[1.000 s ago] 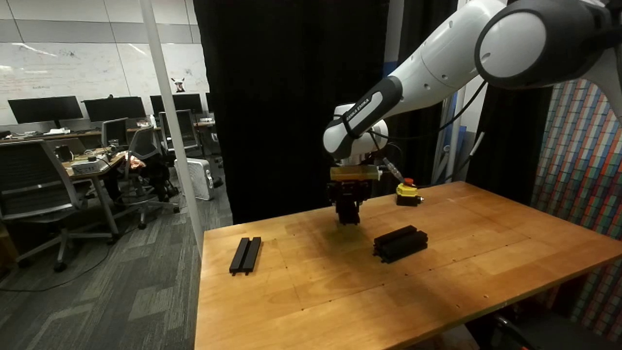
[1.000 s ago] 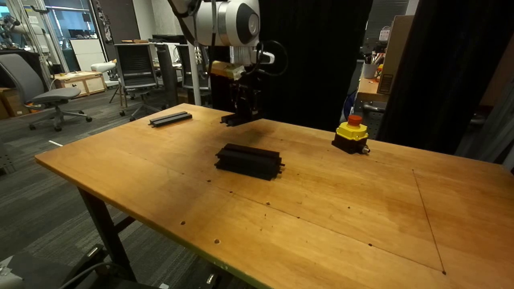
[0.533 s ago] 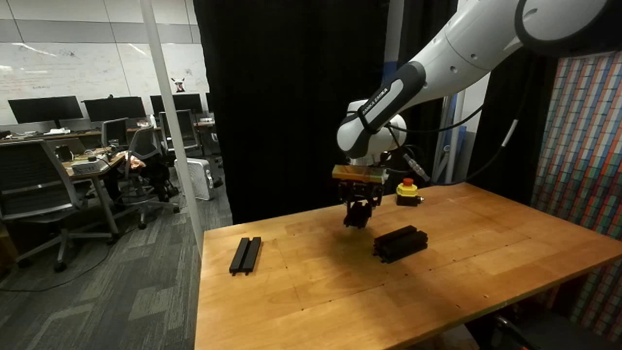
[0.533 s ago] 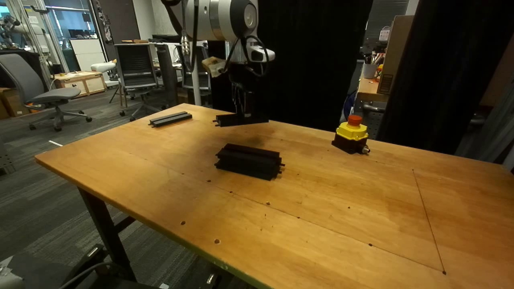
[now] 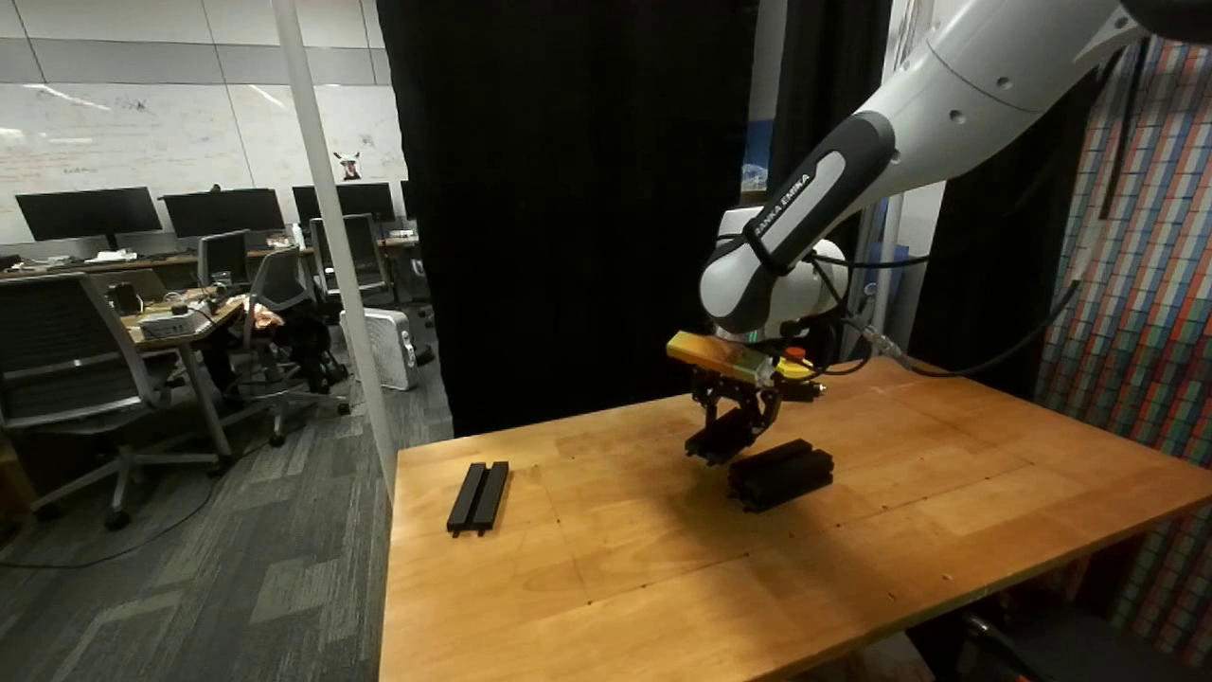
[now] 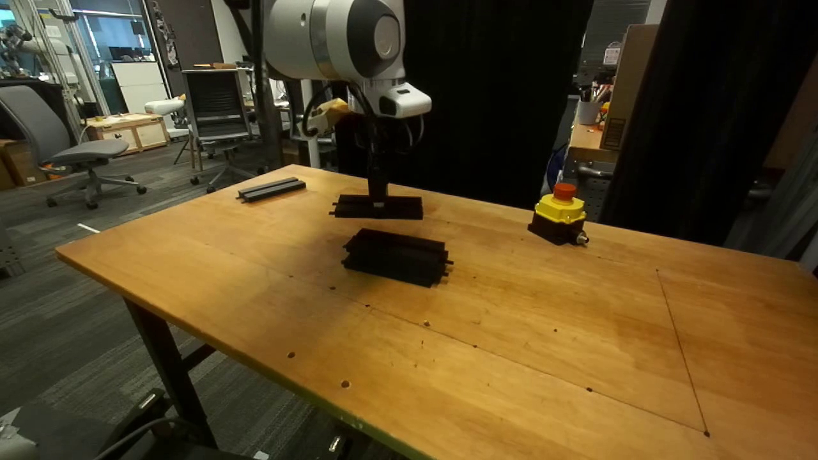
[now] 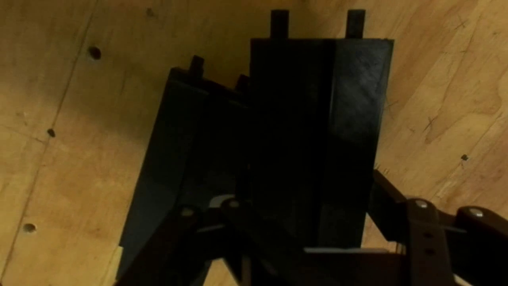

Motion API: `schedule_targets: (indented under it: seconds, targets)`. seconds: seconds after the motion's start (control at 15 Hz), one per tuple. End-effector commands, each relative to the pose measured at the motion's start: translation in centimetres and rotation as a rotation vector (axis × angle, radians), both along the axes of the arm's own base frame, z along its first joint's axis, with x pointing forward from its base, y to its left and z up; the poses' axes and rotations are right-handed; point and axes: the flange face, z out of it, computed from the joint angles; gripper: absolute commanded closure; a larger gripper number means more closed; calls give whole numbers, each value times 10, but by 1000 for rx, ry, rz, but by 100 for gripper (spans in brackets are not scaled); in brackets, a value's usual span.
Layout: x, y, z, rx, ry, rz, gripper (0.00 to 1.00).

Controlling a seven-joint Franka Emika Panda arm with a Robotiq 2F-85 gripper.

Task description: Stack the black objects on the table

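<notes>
Diagonally, the arm (image 5: pixel 876 156) slopes down, fingers (image 7: pixel 389 210) gripping a black bar (image 7: pixel 291 119).

Claw (image 6: pixel 378 202) holds black bar (image 6: pixel 404 207) over table (image 6: pixel 530 300), seemingly clear of stacked bars (image 6: pixel 395 257). Lone bar (image 6: pixel 272 190) well apart.

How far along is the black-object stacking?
Done: the black stack on the table is two layers high. In hand: the gripper holds a further piece near the stack, not yet on it. Left: place that, then probably add the lone black piece lying well apart.
</notes>
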Motion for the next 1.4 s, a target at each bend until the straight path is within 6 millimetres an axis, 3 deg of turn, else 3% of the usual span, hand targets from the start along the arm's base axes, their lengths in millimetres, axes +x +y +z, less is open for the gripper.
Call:
schedule_targets:
  seconds: [0.0,0.67,1.33]
  targets:
    - [-27,-3,12,14,-52,-118,55]
    - [-52,-24,13,24,-44,-227,55]
    - [-57,-49,-2,30,-11,-268,55]
